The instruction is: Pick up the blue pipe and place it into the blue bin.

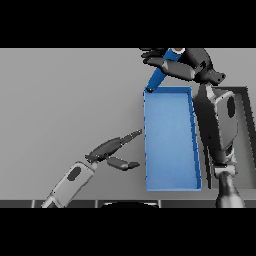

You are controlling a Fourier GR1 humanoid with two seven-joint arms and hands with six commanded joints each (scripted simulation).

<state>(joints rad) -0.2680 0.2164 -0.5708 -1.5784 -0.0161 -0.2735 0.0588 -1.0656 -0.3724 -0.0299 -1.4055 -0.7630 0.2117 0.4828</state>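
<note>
The blue pipe [159, 76] hangs tilted at the top of the head view, its lower end just over the far left corner of the blue bin [170, 140]. My right hand [176, 66] is curled round the pipe's upper part, above the bin's far edge. The bin is a long rectangular tray lying lengthwise on the grey table, with nothing inside it. My left hand [112, 149] rests low over the table just left of the bin, fingers straight and pointing at the bin's left wall, thumb spread apart.
My right forearm [218, 125] runs along the bin's right side. A dark grey bin stands on the table at the far right. Bare grey table [65, 100] stretches to the left.
</note>
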